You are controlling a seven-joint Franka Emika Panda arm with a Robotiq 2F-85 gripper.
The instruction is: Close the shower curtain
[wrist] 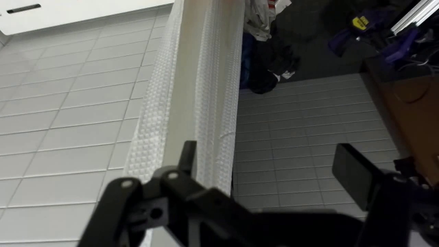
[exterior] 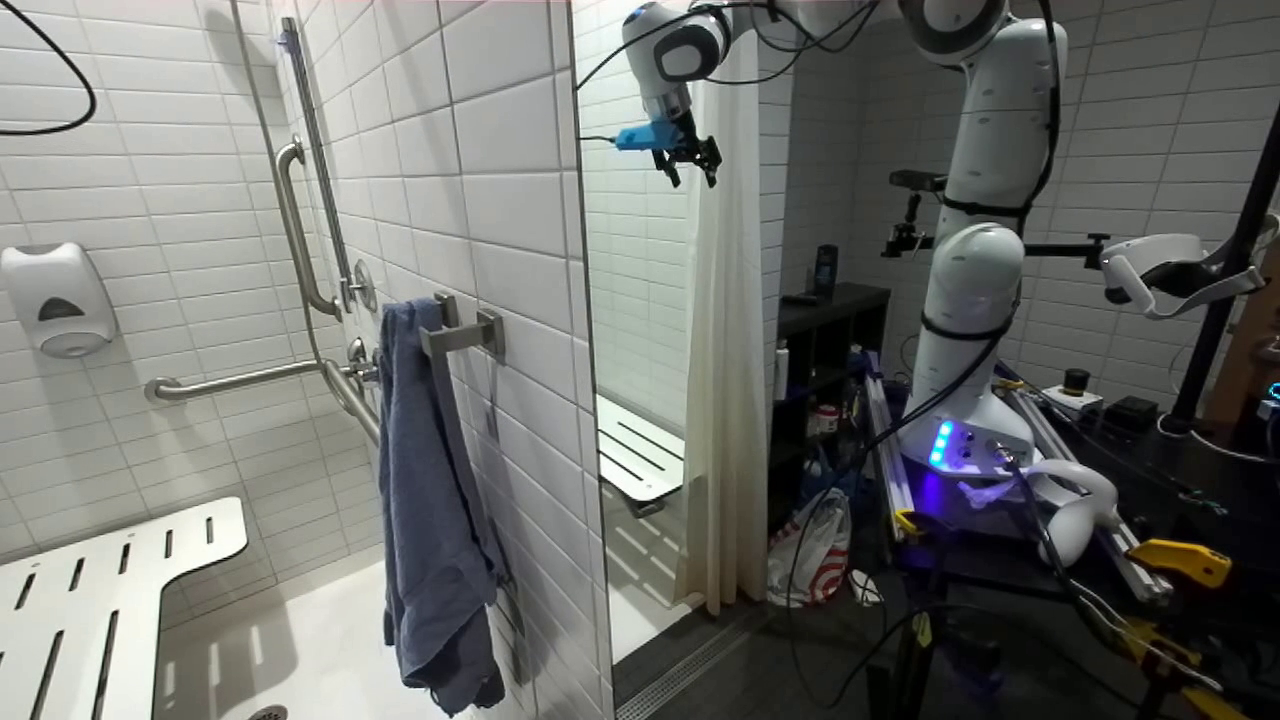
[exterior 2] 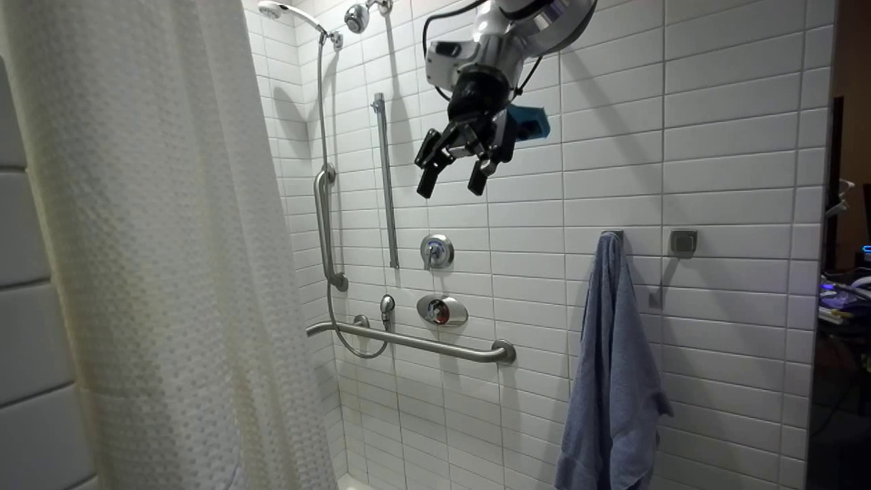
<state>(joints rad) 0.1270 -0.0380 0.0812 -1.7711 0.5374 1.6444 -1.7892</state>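
The shower curtain (exterior: 728,350) hangs bunched in vertical folds beside the opening. In an exterior view it fills the left side (exterior 2: 163,238), and in the wrist view it runs down the middle (wrist: 216,85). My gripper (exterior: 693,180) is high up near the curtain's upper part. It also shows right of the curtain and high before the tiled wall (exterior 2: 450,187). In the wrist view the fingers are wide apart and empty (wrist: 267,164). The left finger overlaps the curtain there, and the curtain's edge lies between the fingers' lines of sight. I cannot tell how far the fabric is from them.
A blue-grey towel (exterior: 430,500) hangs on a wall hook. Grab bars (exterior 2: 422,346), a shower hose (exterior 2: 323,136) and a slotted bench (exterior: 200,530) are in the shower. A tiled wall (exterior: 510,230) divides the shower from the robot. A dark shelf (exterior: 830,320) stands behind the curtain.
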